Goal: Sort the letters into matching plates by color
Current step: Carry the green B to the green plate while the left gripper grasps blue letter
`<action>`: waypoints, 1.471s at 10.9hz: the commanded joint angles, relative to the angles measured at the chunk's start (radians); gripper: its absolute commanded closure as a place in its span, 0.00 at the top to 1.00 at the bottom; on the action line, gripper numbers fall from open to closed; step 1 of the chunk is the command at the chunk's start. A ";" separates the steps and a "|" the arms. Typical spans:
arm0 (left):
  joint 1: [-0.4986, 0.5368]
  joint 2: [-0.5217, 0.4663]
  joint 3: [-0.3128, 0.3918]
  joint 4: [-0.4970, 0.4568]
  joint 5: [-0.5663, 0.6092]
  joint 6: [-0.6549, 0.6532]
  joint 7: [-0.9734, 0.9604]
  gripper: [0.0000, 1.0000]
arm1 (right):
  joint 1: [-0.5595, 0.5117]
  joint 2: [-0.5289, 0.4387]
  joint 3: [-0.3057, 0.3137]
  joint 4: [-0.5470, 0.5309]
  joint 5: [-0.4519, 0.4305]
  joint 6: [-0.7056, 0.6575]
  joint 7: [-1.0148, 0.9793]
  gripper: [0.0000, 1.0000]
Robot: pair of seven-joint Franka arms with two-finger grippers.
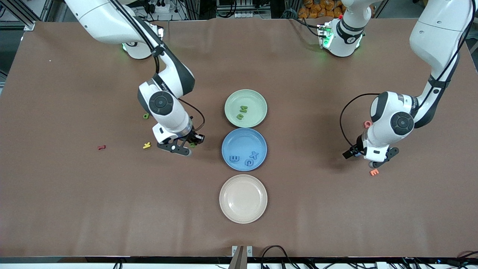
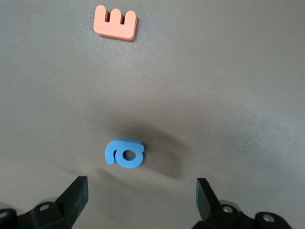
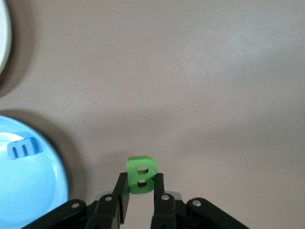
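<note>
Right wrist view: right gripper (image 3: 140,188) clamped on a green letter B (image 3: 142,173), held upright above bare table beside the blue plate (image 3: 33,191); narrow pinch on the lower edge, so likely to twist or slip on the way to the green plate (image 1: 245,108); long axis along the fingers. Left gripper (image 2: 142,191) spread wide, empty, over a flat blue letter (image 2: 124,153) near an orange E (image 2: 116,22).

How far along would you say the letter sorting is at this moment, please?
Partly done. Two green letters lie in the green plate and three blue ones in the blue plate. The right gripper holds a green B; the open left gripper hovers over a blue letter. Others remain on the table.
</note>
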 commanded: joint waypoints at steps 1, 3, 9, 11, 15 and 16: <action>0.053 -0.026 -0.013 -0.038 0.030 0.012 0.087 1.00 | 0.060 0.047 0.002 0.069 0.005 -0.009 0.083 0.00; 0.063 -0.021 -0.011 -0.035 0.028 0.013 0.110 1.00 | 0.097 0.055 0.002 0.079 0.005 -0.007 0.114 0.00; 0.078 0.023 -0.011 -0.017 0.028 0.067 0.115 1.00 | 0.238 0.133 0.005 0.177 -0.006 -0.006 0.252 0.00; 0.078 0.037 -0.011 -0.012 0.030 0.075 0.116 1.00 | 0.246 0.144 0.045 0.174 -0.026 -0.004 0.276 0.00; 0.078 0.059 -0.010 0.008 0.030 0.075 0.147 0.99 | 0.307 0.161 0.060 0.174 -0.058 -0.007 0.385 0.00; 0.087 0.054 -0.007 0.008 0.030 0.073 0.159 0.01 | 0.320 0.161 0.068 0.172 -0.078 -0.007 0.414 0.00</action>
